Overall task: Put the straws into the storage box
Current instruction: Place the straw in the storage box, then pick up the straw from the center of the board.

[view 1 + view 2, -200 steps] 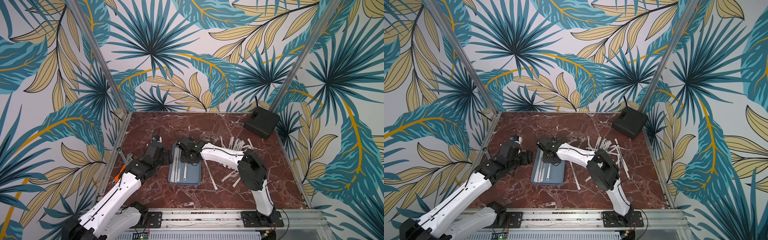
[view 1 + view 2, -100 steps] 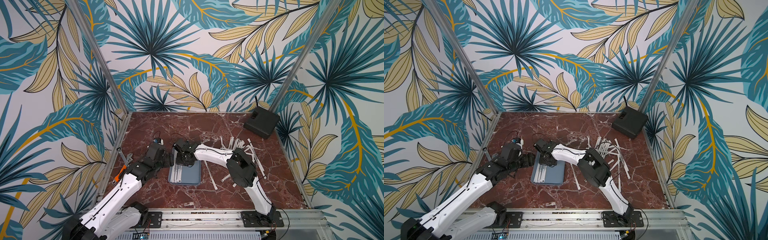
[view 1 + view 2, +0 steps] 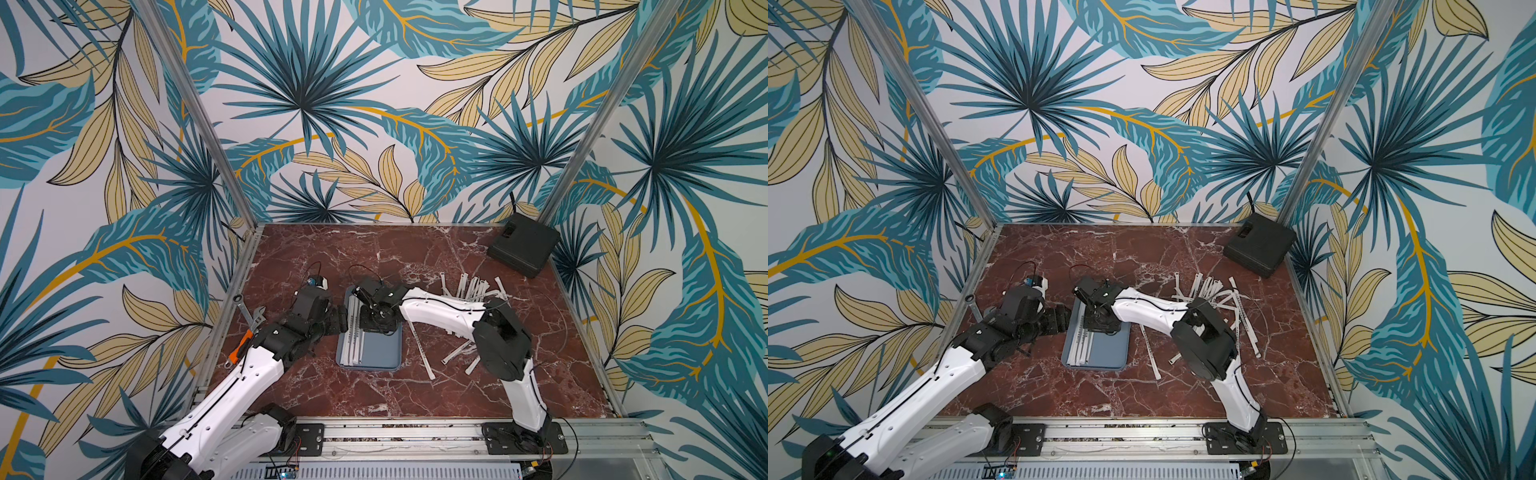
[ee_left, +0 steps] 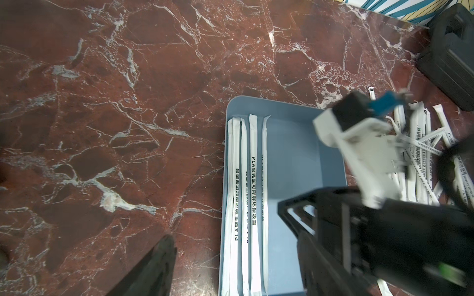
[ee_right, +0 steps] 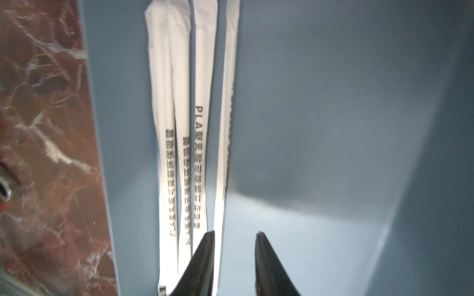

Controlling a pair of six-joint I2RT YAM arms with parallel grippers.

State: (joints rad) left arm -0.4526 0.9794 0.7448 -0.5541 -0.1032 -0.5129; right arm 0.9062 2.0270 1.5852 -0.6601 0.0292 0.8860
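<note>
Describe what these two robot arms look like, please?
Both arms have glossy white shells with chunky black joints. A thin black cable runs along the left arm and the right arm. The right pincer has dark tapered fingers. Each arm stands on a black base plate bolted to a metal rail.

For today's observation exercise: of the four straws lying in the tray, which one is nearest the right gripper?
The straw farthest from the tray wall, at the row's inner edge. It runs just beside the open right gripper; the other three lie nearer the wall.

R arm (image 4: 364, 153) blurred in left wrist view, hides far straws (image 4: 420, 143); left gripper tip in view
</note>
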